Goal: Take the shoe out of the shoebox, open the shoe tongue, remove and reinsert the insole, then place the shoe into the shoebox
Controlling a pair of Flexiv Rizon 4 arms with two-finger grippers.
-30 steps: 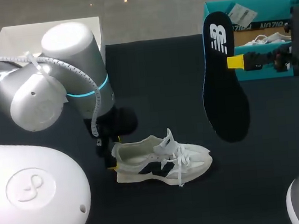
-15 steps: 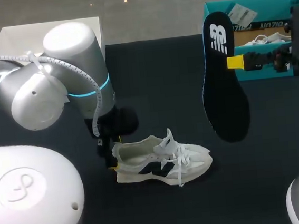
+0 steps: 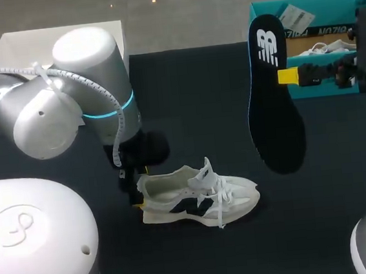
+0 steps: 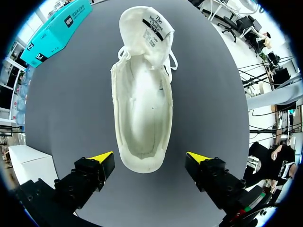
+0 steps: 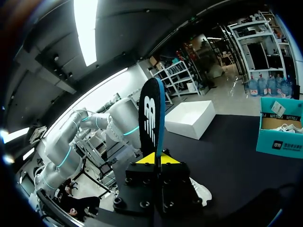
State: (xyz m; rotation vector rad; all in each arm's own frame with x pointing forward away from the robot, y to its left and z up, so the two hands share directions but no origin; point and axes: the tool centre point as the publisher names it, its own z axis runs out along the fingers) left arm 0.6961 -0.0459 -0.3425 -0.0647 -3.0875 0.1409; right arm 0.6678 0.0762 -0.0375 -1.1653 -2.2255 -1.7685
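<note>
White sneaker (image 3: pixel 199 200) with navy side panels stands mid-table (image 3: pixel 198 96), toe toward 3 o'clock, tongue folded forward. My left claw (image 4: pixel 150 157) straddles its heel, released. Right claw (image 3: pixel 287 76) is clenched on the black insole (image 3: pixel 272 102), held aloft. The teal shoebox (image 3: pixel 324 89) at 1 o'clock is partly hidden.

The left arm (image 3: pixel 56 104) comes in from the left with its wrist bent down toward the table. The left gripper (image 4: pixel 149 160) points downward, its yellow-tipped fingers (image 4: pixel 102 158) spread wide. The right arm (image 3: pixel 365 42) reaches in level from the right, and the right gripper (image 5: pixel 155 159) is clamped on the insole (image 5: pixel 151 118) in mid-air.
</note>
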